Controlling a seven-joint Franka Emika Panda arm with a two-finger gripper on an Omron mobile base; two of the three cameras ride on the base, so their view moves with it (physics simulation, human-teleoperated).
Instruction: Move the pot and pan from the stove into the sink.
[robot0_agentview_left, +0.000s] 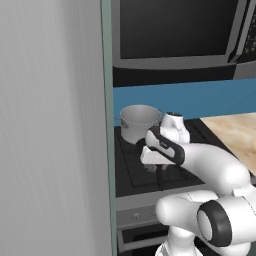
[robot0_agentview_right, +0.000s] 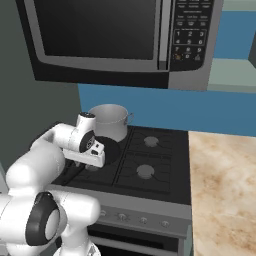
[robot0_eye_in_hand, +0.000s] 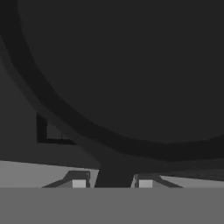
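The black pan (robot0_eye_in_hand: 131, 65) is held just above the stove's (robot0_agentview_right: 150, 160) front left burner. Its thin handle (robot0_eye_in_hand: 114, 170) runs straight down between my fingertips. My gripper (robot0_eye_in_hand: 112, 183) is low over the grates and shut on that handle. In the right base view a slice of the pan (robot0_agentview_right: 111, 149) shows just right of my hand. Behind it on the back left burner stands the silver-grey pot (robot0_agentview_left: 137, 120) (robot0_agentview_right: 107, 122), upright and untouched. The sink is out of view.
A microwave (robot0_agentview_right: 115, 35) hangs above the stove (robot0_agentview_left: 132, 175). A beige counter (robot0_agentview_right: 222, 185) adjoins the cooktop on the right. A tall grey panel (robot0_agentview_left: 50, 125) walls off the left side, close to the pot. The two right burners are bare.
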